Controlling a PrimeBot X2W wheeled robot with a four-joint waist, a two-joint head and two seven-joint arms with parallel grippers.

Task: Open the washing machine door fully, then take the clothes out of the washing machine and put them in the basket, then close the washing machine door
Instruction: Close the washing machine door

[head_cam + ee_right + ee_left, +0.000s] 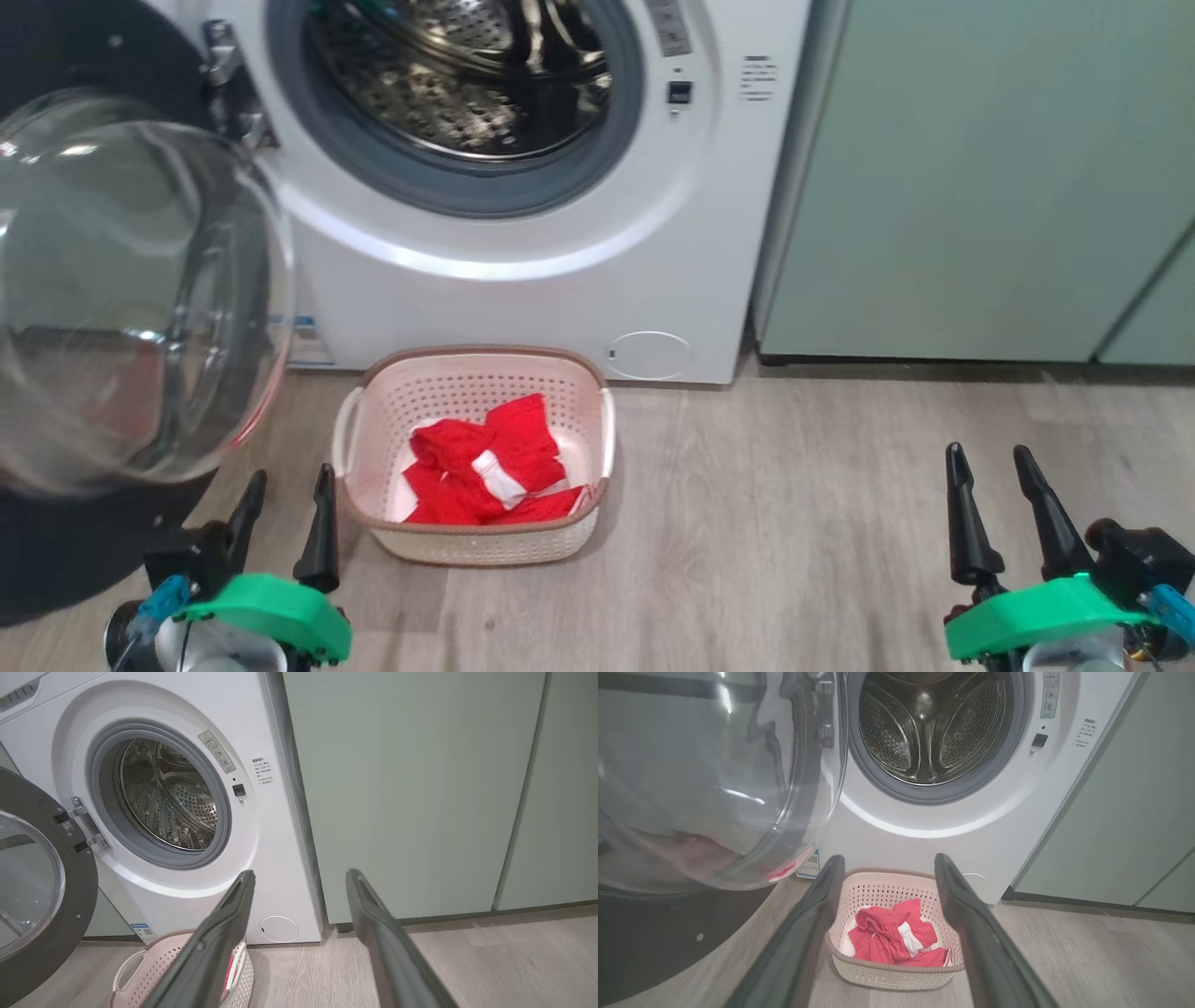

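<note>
In the head view the washing machine [523, 280] is seen at twelve o'clock, with its steel drum [467, 84] exposed. The washing machine door [140, 299] is swung open at nine o'clock, its clear bowl turned toward the camera. The basket [471, 357] is set on the wooden floor [794, 541] just in front of the washer, at six o'clock from the drum opening, and the clothes [485, 462] are piled inside it. The left gripper [291, 473] is held at seven o'clock, just beside the basket, fingers spread wide and empty. The right gripper [988, 452] is held at five o'clock, well apart from the basket, likewise wide and empty. Pale green cabinets [980, 187] are seen at two o'clock.
</note>
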